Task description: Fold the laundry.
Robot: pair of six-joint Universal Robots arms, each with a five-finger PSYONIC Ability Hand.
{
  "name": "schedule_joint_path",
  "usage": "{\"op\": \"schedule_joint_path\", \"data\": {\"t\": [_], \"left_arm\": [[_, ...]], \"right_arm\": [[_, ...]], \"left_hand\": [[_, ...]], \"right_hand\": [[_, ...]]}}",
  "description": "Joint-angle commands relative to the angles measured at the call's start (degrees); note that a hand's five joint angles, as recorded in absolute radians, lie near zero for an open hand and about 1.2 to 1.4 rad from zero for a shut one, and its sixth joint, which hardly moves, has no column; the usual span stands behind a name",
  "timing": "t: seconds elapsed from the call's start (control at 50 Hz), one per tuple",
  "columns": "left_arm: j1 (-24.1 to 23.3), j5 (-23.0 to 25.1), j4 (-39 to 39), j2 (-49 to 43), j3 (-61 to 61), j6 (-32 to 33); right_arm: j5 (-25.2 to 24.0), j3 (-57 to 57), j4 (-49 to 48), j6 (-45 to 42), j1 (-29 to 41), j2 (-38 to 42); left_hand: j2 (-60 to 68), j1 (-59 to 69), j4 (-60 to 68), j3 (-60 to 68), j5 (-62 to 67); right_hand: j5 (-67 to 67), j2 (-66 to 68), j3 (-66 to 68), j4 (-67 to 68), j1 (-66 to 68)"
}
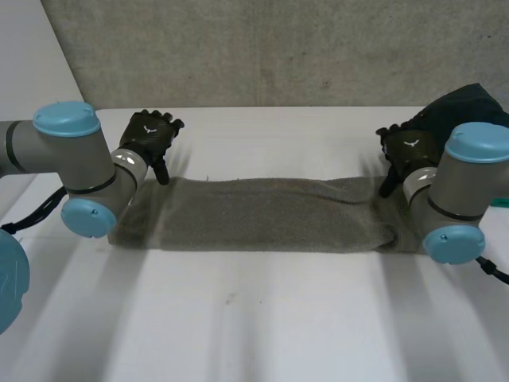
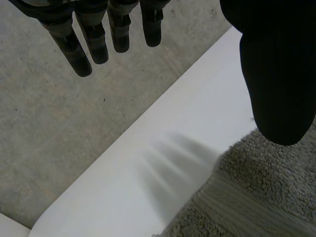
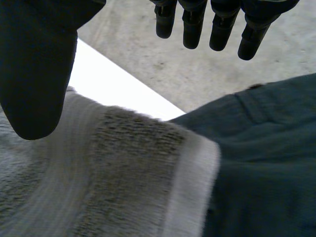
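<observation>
A grey towel (image 1: 262, 215) lies folded into a long narrow strip across the middle of the white table (image 1: 254, 318). My left hand (image 1: 149, 137) hovers above the towel's far left corner, fingers (image 2: 94, 42) straight and spread, thumb (image 2: 279, 74) apart from them, nothing held. The towel's corner (image 2: 256, 192) lies under the thumb. My right hand (image 1: 407, 150) hovers over the towel's right end (image 3: 123, 173), fingers (image 3: 217, 29) straight, thumb (image 3: 34, 74) apart, holding nothing.
A dark blue garment (image 1: 473, 107) is heaped at the table's far right corner, its edge (image 3: 266, 163) touching the towel's right end. The table's far edge (image 2: 148, 123) runs past my left fingertips, with a grey concrete wall (image 1: 262, 48) behind.
</observation>
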Motion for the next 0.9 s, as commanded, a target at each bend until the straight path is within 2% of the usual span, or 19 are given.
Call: {"op": "schedule_joint_path", "data": {"t": [0.02, 0.12, 0.18, 0.2, 0.28, 0.36, 0.44, 0.56, 0.64, 0.78, 0.82, 0.84, 0.86, 0.88, 0.9], "left_arm": [[-0.1, 0.7, 0.0, 1.2, 0.1, -0.2], [-0.2, 0.8, -0.3, 1.7, 0.0, -0.6], [-0.1, 0.8, -0.4, 2.1, -0.3, -1.1], [-0.1, 0.8, -0.4, 2.2, -0.3, -1.2], [0.0, 0.8, -0.4, 2.7, -0.3, -2.1], [0.2, 0.8, -0.5, 3.1, -0.1, -3.1], [0.3, 1.1, -1.2, 3.0, 0.4, -3.9], [0.1, 3.1, -3.8, 1.1, 2.8, -4.0], [-0.8, 4.9, -8.6, -1.3, 5.2, -4.0], [-3.1, 6.9, -17.1, -4.0, 8.4, -3.2], [-4.1, 6.2, -18.9, -4.6, 9.6, -2.4], [-4.3, 5.7, -19.4, -4.7, 9.8, -2.2], [-4.4, 4.4, -19.6, -4.6, 10.7, -2.3], [-4.2, 3.5, -19.4, -4.5, 11.2, -2.3], [-4.0, 2.3, -19.1, -4.2, 11.8, -2.4]], "right_arm": [[-0.8, -7.6, 5.5, -1.1, 1.5, 6.1], [-0.5, -12.7, 6.7, -1.6, 1.6, 9.9], [-0.1, -16.1, 6.7, -2.4, 1.7, 12.0], [0.2, -16.8, 6.6, -2.7, 1.8, 12.4], [1.0, -19.6, 6.6, -4.6, 2.0, 12.1], [0.5, -19.9, 7.8, -5.5, 4.2, 7.8], [-1.8, -16.3, 9.4, -5.2, 7.2, -0.6], [-9.2, -7.6, 8.3, -3.5, 12.2, -16.8], [-14.3, -2.7, 3.9, -0.5, 14.9, -27.6], [-16.0, 0.7, -2.1, 5.4, 17.0, -36.5], [-15.5, 1.1, -3.4, 7.4, 16.6, -37.6], [-15.2, 1.1, -3.7, 7.7, 16.3, -37.5], [-14.4, 1.1, -4.1, 8.0, 15.4, -37.1], [-14.0, 1.1, -4.3, 7.8, 14.8, -36.5], [-13.3, 1.0, -4.5, 7.6, 13.9, -35.9]], "left_hand": [[-1.5, -0.8, -1.2, -2.0, -2.6], [-1.5, -0.8, -1.2, -2.0, -2.6], [-1.5, -0.8, -1.2, -2.0, -2.6], [-1.5, -0.8, -1.2, -2.0, -2.6], [-1.5, -0.8, -1.2, -2.0, -2.6], [-1.5, -0.8, -1.2, -2.0, -2.6], [-1.5, -0.8, -1.2, -2.0, -2.6], [-1.5, -0.8, -1.2, -2.0, -2.6], [-1.5, -0.8, -1.2, -2.0, -2.6], [-1.5, -0.8, -1.2, -2.0, -2.6], [13.2, 13.9, 13.5, 12.8, 12.1], [28.2, 28.9, 28.4, 27.7, 27.1], [52.6, 53.3, 52.9, 52.2, 51.5], [63.9, 64.6, 64.1, 63.4, 62.8], [68.4, 69.2, 68.7, 68.0, 67.4]], "right_hand": [[-0.9, 0.0, -0.1, -0.6, -0.7], [14.5, 15.5, 15.3, 14.8, 14.7], [59.1, 60.1, 60.0, 59.5, 59.4], [67.1, 68.1, 68.0, 67.5, 67.4], [67.2, 68.2, 68.0, 67.5, 67.4], [67.2, 68.2, 68.0, 67.5, 67.4], [67.2, 68.2, 68.0, 67.5, 67.4], [67.2, 68.2, 68.0, 67.5, 67.4], [67.2, 68.2, 68.0, 67.5, 67.4], [67.2, 68.2, 68.0, 67.5, 67.4], [67.2, 68.2, 68.0, 67.5, 67.4], [67.2, 68.2, 68.0, 67.5, 67.4], [67.2, 68.2, 68.0, 67.5, 67.4], [67.2, 68.2, 68.0, 67.5, 67.4], [67.2, 68.2, 68.0, 67.5, 67.4]]}}
